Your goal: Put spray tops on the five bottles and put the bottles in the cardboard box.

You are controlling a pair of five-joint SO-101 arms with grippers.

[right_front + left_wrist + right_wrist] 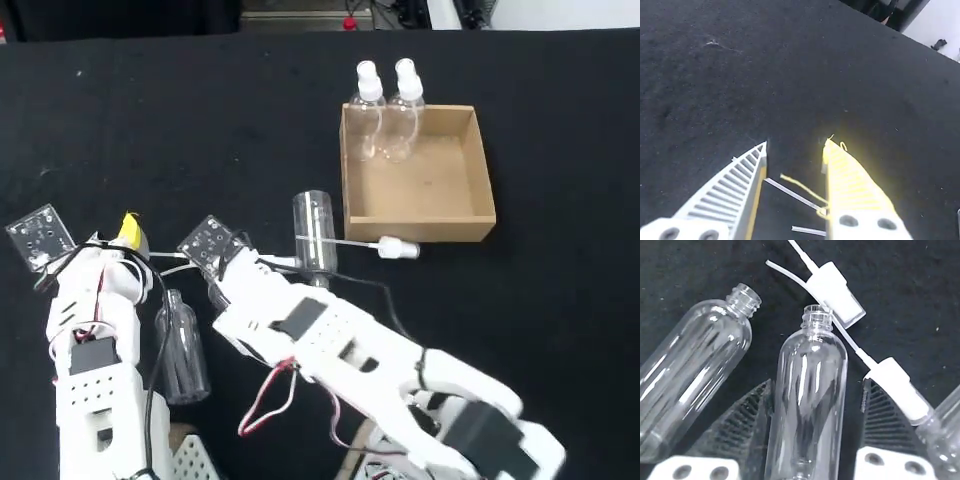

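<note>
While the left tool [795,144] gapes, a bottle [809,405] lies within the spread right tool [818,381].

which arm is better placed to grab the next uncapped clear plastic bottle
right: the right hand, open, straddles an uncapped clear plastic bottle with a white spray top by its neck; the left hand hangs open over bare black table

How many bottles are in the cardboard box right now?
2. One capped bottle and a second capped bottle stand upright, side by side, against the far wall of the cardboard box. The box floor is in plain sight, so none seems hidden.
</note>
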